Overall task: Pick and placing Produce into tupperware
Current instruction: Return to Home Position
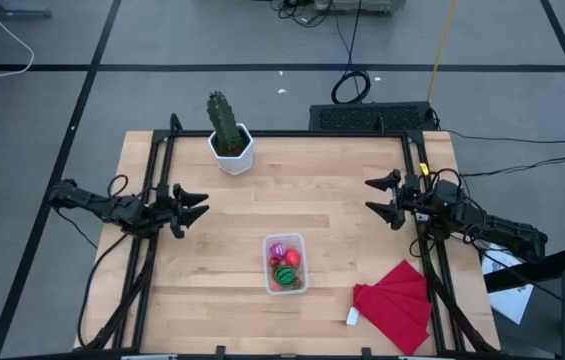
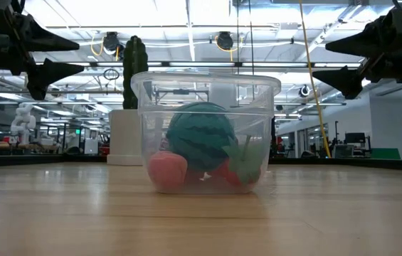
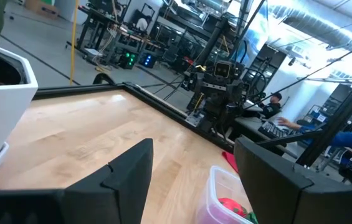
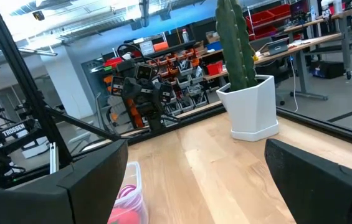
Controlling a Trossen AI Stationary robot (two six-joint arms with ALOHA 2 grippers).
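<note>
Hovering above the left side of the bench (image 1: 302, 190), the left end effector (image 1: 200, 205) has its two fingers partly open and holds nothing. The right end effector (image 1: 372, 195) mirrors it above the right side, fingers wider apart and empty, and the two point toward each other across the bare wood.

The tupperware (image 1: 267, 262) stands between them and nearer the front edge, well apart from both. The produce (image 1: 284, 265) lies inside it. In the low view a green striped ball (image 2: 201, 135) sits on top, with a pink piece (image 2: 166, 171) at the container's lower left and a red piece beside it, all pressed close together. Both end effectors hang clear above the container's rim in that view.

A cactus (image 1: 225, 122) in a white pot (image 1: 232, 155) stands upright at the back of the bench, toward the left. A red cloth (image 1: 397, 303) lies folded at the front right corner, near the tupperware but not touching it.
</note>
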